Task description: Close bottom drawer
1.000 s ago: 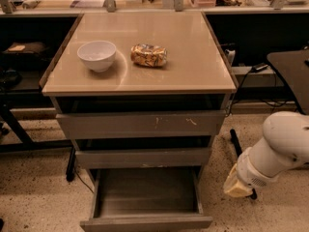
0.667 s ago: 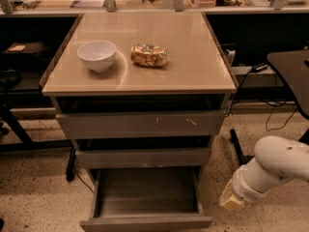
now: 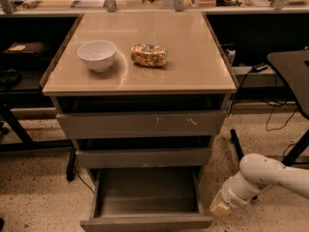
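The bottom drawer (image 3: pixel 145 221) of the grey metal cabinet is pulled far out, and its empty grey tray interior (image 3: pixel 145 195) shows. Its plain front runs along the lower edge of the camera view. My gripper (image 3: pixel 219 208) hangs at the end of the white arm (image 3: pixel 270 178), low at the right, just beside the drawer's right front corner. Whether it touches the drawer does not show.
The top drawer front (image 3: pixel 140 124) with pale scratches and the middle drawer front (image 3: pixel 144 157) are slightly out. A white bowl (image 3: pixel 97 55) and a snack bag (image 3: pixel 149 55) sit on the cabinet top (image 3: pixel 193 71). A dark table (image 3: pixel 292 76) with cables stands at right.
My arm and gripper have moved down and to the left, closer to the bottom drawer's right front corner. The drawer has not moved.
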Robot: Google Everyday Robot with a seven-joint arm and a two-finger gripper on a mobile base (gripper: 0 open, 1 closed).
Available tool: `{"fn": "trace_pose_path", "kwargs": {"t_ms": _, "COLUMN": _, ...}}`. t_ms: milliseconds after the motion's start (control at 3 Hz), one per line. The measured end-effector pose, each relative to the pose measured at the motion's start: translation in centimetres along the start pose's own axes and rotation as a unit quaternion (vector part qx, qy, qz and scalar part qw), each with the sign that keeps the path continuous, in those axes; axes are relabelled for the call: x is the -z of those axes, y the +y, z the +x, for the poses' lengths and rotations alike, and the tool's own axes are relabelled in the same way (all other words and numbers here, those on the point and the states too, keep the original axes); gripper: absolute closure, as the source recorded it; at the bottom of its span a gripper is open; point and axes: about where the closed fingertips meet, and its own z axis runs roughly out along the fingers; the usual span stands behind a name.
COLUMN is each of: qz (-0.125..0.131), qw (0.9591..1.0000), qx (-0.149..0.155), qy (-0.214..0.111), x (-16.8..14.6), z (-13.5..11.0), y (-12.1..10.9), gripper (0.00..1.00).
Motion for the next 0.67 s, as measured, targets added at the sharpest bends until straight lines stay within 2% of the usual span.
{"fn": "trace_pose_path", "kwargs": {"t_ms": 333, "qz": 0.0, "qw": 1.0, "qx": 0.001, "qy": 0.002, "x": -0.3, "z": 0.0, "y": 0.0, "gripper": 1.0}}
{"fn": "trace_pose_path", "kwargs": {"t_ms": 667, "qz": -0.004, "qw": 0.9995, "qx": 0.004, "qy": -0.029, "x": -2.5, "z": -0.1, "y": -1.2, "gripper": 1.0}}
